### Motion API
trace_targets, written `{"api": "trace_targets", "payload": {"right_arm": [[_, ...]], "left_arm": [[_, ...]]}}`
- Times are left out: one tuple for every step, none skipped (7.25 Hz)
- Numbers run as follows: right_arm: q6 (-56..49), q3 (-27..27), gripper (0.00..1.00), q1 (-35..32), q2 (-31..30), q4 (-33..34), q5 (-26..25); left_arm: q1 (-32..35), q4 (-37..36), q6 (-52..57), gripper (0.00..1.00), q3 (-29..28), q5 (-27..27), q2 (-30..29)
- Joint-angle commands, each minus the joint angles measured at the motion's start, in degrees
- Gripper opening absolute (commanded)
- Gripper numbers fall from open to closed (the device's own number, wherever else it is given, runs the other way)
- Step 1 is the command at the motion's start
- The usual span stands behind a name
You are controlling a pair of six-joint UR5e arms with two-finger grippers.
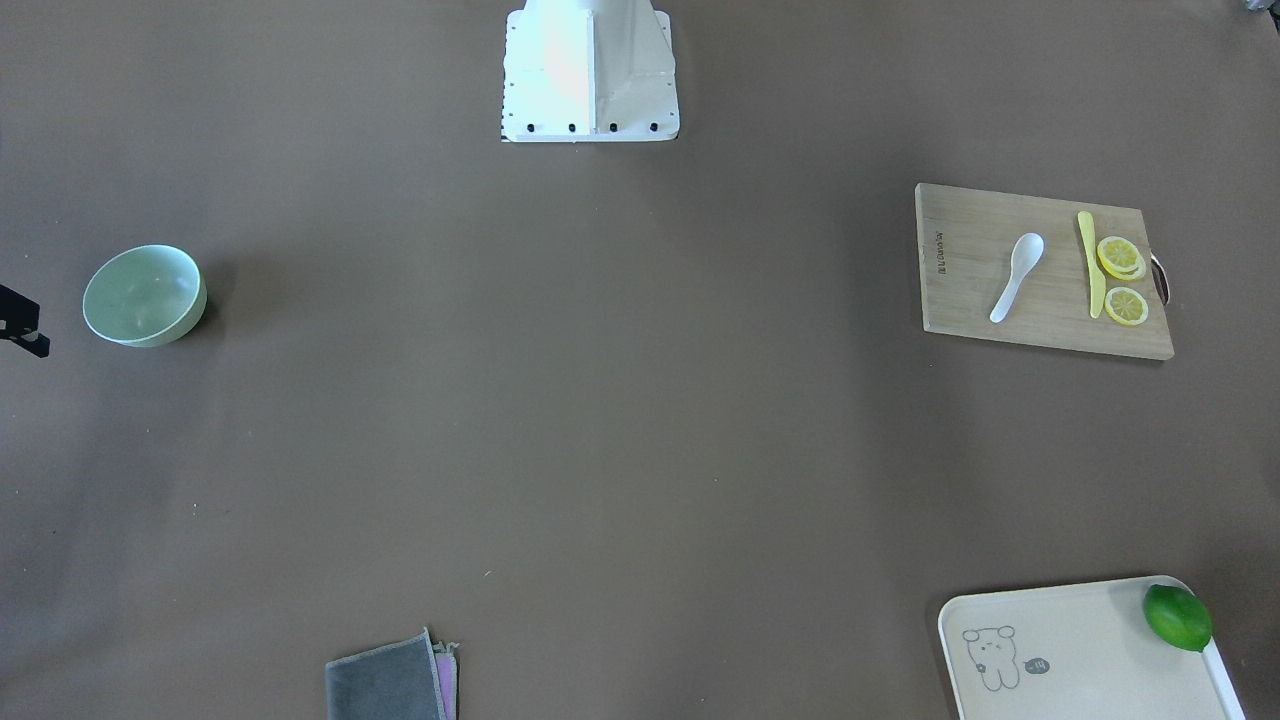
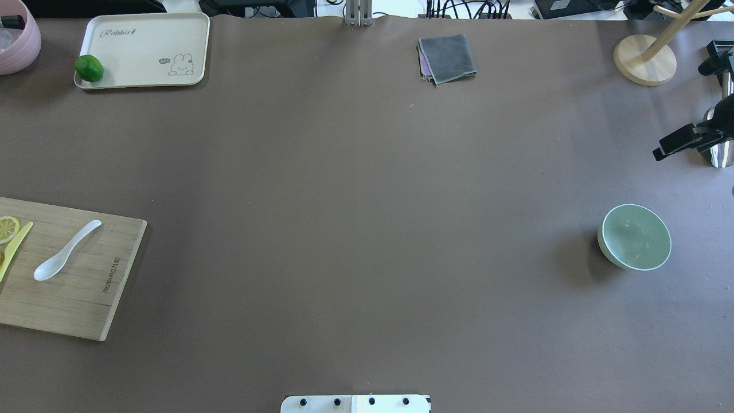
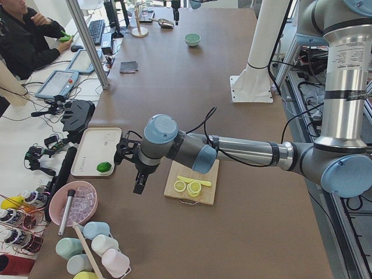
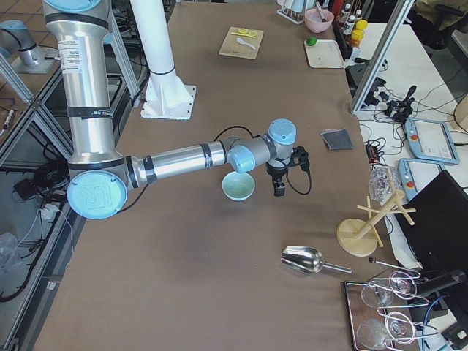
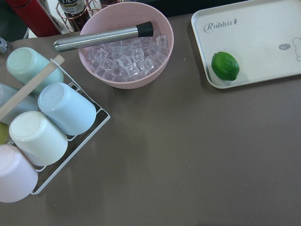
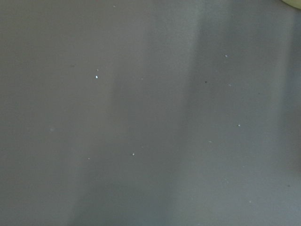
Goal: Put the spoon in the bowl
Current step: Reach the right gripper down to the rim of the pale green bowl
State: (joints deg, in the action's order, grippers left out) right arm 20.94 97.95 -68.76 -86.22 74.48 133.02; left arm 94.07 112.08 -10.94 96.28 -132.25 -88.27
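Overhead exterior: spoon [image 2: 66, 250] lies flat on the wooden cutting board [image 2: 69, 304] at the table's left end, scoop end nearer me, handle pointing far-right. Yellow knife [image 2: 14, 249] and lemon slices [image 2: 8, 228] are just left of it. Bowl [image 2: 635, 237] stands upright toward the right end, well apart from the spoon. My left gripper [image 3: 139, 185] hangs above the table near the tray [image 3: 96, 148] holding the lime [image 3: 104, 167], off the board and apart from the spoon. My right gripper [image 4: 278, 189] hovers just beside the bowl. Can't tell finger spread on either claw.
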Motion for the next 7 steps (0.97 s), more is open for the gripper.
{"api": "trace_targets", "payload": {"right_arm": [[2.7, -0.12, 1.0, 1.95, -5.76, -11.32, 2.05], [3.05, -0.38, 1.0, 2.74, -10.32, -18.43, 2.33], [4.7, -2.04, 1.0, 4.23, -11.5, -20.85, 2.33], [8.11, -2.67, 1.0, 6.42, -11.51, -21.05, 2.24], [11.37, -2.85, 1.0, 7.83, -11.51, -21.13, 2.15], [11.57, -2.93, 1.0, 8.63, -11.42, -21.13, 1.54], [11.58, -3.89, 1.0, 8.9, -11.25, -21.13, 1.62]], "left_arm": [[-0.03, 3.06, -0.92, 0.98, -0.92, -0.02, 0.73], [-0.03, 3.06, -1.01, 0.98, -0.92, -0.02, 0.81], [-0.03, 3.06, -1.01, 0.98, -0.75, -0.11, 0.73], [-0.03, 2.97, -1.01, 0.98, -0.75, -0.02, 0.73], [-0.03, 2.88, -0.92, 0.98, -0.83, -0.11, 0.55], [-0.03, 2.88, -0.92, 0.98, -0.84, -0.11, 0.55], [-0.03, 2.88, -1.01, 0.98, -0.84, -0.11, 0.38]]}}
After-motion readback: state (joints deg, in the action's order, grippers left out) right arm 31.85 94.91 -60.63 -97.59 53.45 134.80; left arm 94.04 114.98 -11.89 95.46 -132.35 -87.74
